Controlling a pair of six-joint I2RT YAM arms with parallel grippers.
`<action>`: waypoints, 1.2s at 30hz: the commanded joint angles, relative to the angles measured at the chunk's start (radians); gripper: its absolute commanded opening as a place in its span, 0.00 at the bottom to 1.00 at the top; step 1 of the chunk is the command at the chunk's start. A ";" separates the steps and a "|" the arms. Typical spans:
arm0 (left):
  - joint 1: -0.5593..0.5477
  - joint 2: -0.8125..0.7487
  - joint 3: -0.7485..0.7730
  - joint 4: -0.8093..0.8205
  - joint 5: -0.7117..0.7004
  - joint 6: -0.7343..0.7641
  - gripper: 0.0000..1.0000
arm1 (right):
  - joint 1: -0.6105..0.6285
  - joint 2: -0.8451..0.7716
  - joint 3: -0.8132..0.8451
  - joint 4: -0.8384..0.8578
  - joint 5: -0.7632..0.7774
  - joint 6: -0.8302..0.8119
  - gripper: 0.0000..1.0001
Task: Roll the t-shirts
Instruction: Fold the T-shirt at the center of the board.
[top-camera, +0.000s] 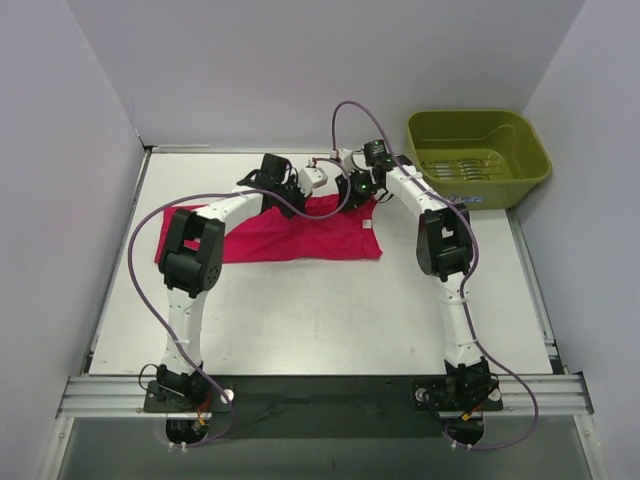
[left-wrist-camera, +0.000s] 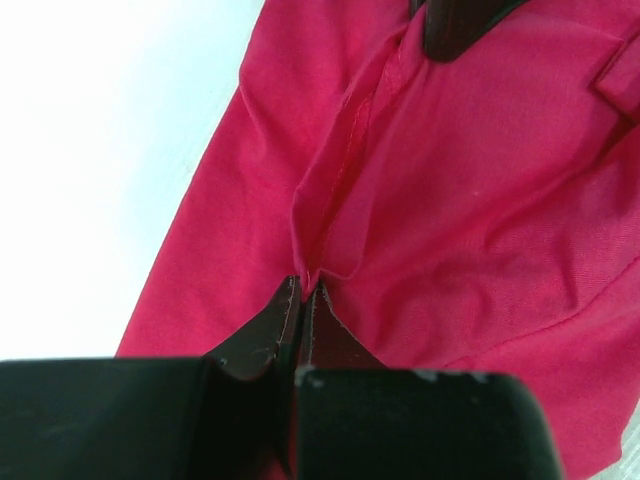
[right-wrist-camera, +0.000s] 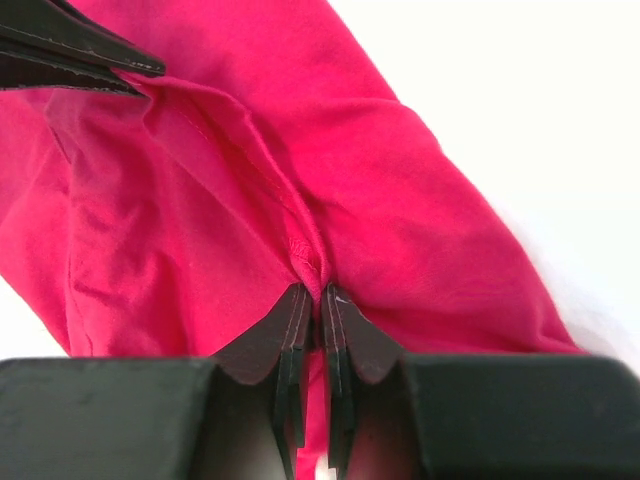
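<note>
The red t-shirt (top-camera: 260, 238) lies as a flat band across the upper middle of the table (top-camera: 330, 310), a raised fold in from its upper edge pinched in the closed left gripper (left-wrist-camera: 303, 292) and the closed right gripper (right-wrist-camera: 312, 290), with open tabletop below and a green tub (top-camera: 478, 155) at upper right.

top view looks down from behind; both wrist views sit close, sharing the t-shirt (left-wrist-camera: 450, 200) fold.

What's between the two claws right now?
Only a raised fold of the t-shirt, pinched by the left claw and right claw; both wrist views show it.
</note>
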 joint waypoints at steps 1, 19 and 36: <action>0.004 0.000 0.044 -0.012 -0.019 -0.039 0.03 | 0.007 -0.101 0.042 -0.013 0.056 -0.021 0.09; 0.055 0.065 0.141 -0.031 -0.197 -0.329 0.34 | 0.016 -0.055 0.073 0.125 0.303 0.132 0.33; 0.160 -0.291 -0.147 -0.126 -0.119 -0.385 0.57 | -0.022 -0.305 -0.176 -0.003 0.189 0.129 0.40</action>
